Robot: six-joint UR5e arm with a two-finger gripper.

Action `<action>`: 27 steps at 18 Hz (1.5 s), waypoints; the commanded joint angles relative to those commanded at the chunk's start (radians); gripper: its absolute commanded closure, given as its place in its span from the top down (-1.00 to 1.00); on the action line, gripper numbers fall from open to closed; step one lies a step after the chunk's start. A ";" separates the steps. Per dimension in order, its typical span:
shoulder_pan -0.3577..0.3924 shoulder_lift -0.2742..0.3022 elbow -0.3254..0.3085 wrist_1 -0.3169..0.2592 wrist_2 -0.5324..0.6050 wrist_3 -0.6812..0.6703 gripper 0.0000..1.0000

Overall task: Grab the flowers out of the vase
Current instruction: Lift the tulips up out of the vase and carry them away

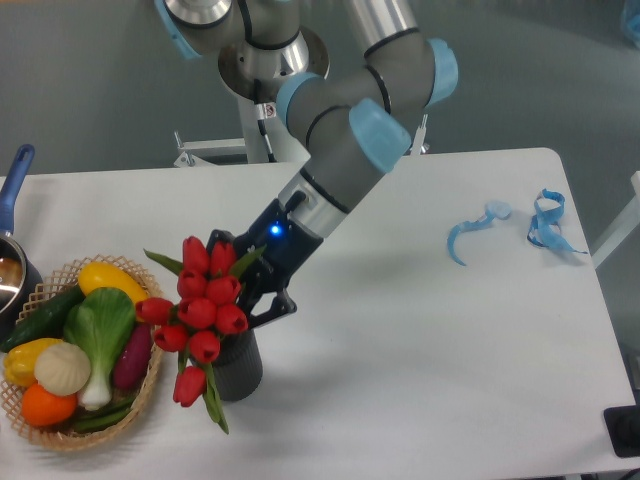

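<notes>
- One bunch of flowers stands in the vase, red heads fanned out just in front of the gripper.
- The jaws sit behind the blooms at the stems' upper part; whether they have closed on anything I cannot tell, as the heads hide the tips.
- The vase is directly below the jaws; the basket of toy vegetables lies beside the flowers.
- The bunch looks light and springy, with soft heads that would crush; the tied stems are probably the firmest place to grip.
</notes>
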 joint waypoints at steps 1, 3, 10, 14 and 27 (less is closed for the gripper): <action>0.000 0.003 0.012 0.000 -0.003 -0.020 -0.12; -0.002 0.006 0.037 0.000 -0.018 -0.072 -0.12; 0.014 0.022 0.144 0.000 -0.052 -0.233 -0.12; 0.031 0.048 0.173 0.000 -0.074 -0.298 -0.12; 0.262 -0.009 0.226 0.000 -0.078 -0.197 -0.13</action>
